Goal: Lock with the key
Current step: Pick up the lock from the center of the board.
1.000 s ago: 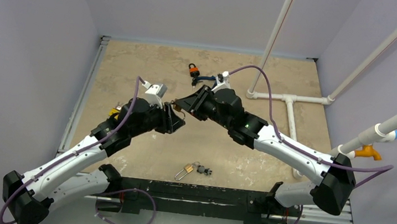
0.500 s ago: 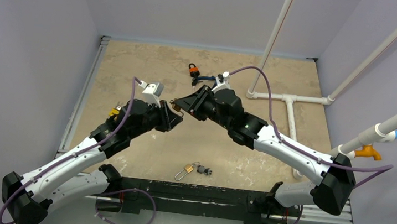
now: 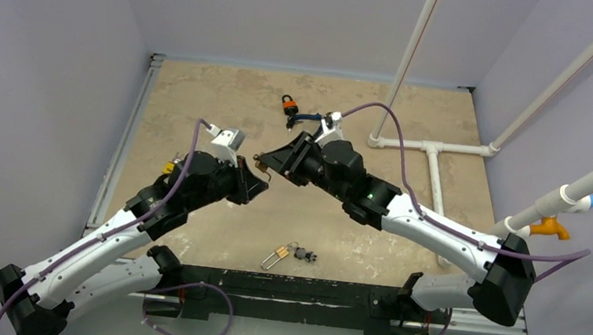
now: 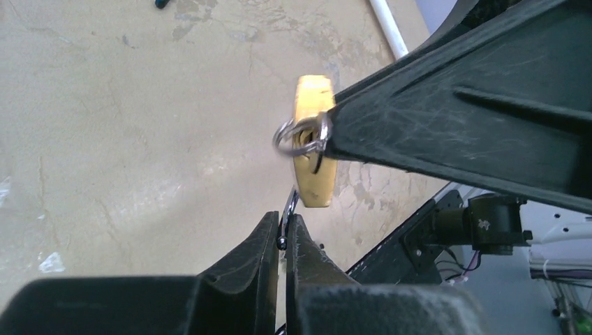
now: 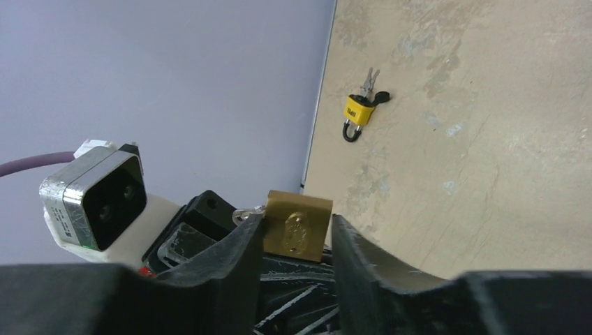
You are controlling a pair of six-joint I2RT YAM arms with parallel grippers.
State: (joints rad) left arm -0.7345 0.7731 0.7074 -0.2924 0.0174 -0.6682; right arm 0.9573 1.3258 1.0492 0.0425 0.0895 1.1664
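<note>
Brass padlock in right gripper; left gripper pinches shackle

white-and-black arms, purple cables

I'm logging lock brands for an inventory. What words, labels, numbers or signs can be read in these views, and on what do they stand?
Nothing can be read in any view.
brass padlock: embossed oval mark on its face, too blurred to read.
yellow padlock: any print is too small to read.
orange padlock: too small to show text.
</note>
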